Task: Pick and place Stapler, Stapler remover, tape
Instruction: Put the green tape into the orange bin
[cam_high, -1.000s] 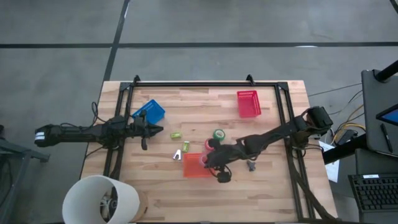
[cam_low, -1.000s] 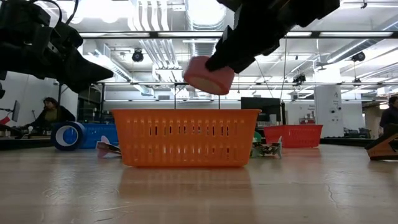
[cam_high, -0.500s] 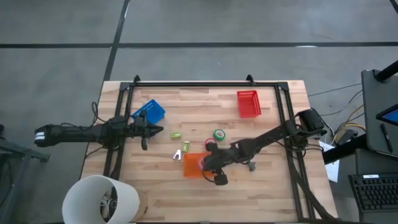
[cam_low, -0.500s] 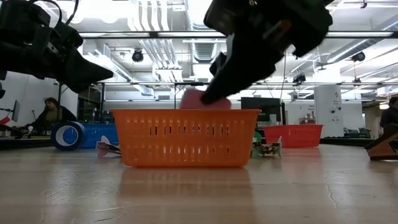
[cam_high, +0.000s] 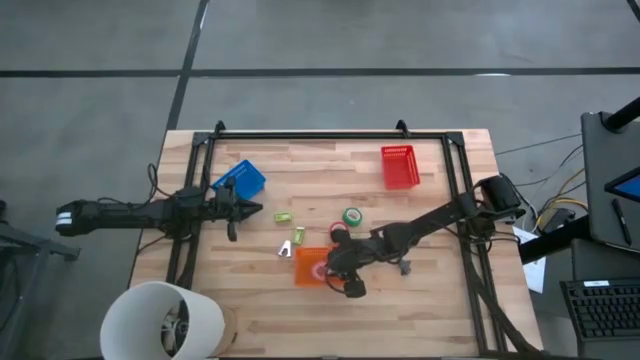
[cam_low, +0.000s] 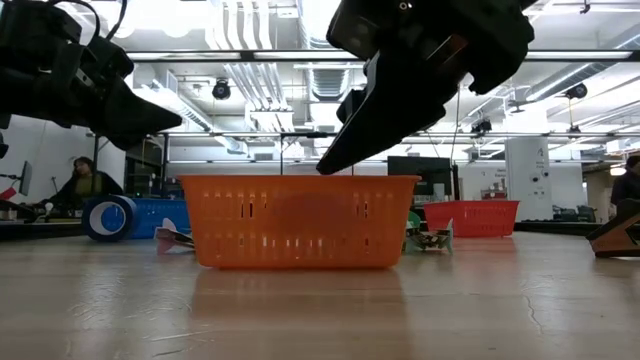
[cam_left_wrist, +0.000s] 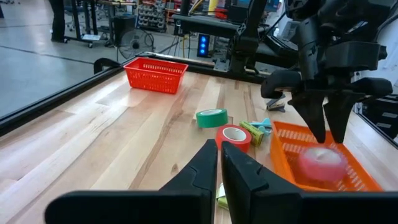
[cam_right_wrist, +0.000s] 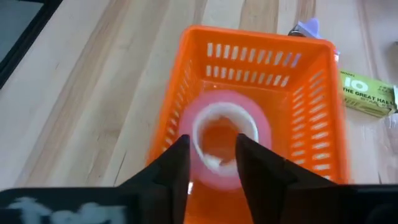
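With its fingers parted just above the pinkish-red tape roll (cam_right_wrist: 224, 146) now lying inside the orange basket (cam_right_wrist: 314, 106), the right gripper (cam_right_wrist: 211, 155) could snag the rim on withdrawal and drag it, while the left gripper (cam_left_wrist: 219, 163) waits clenched near the blue basket (cam_high: 240, 181).

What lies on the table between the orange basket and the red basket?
The high view shows the green tape roll there on the bare wood, with the red tape roll nearer the orange basket. The red basket stands apart, farther back.
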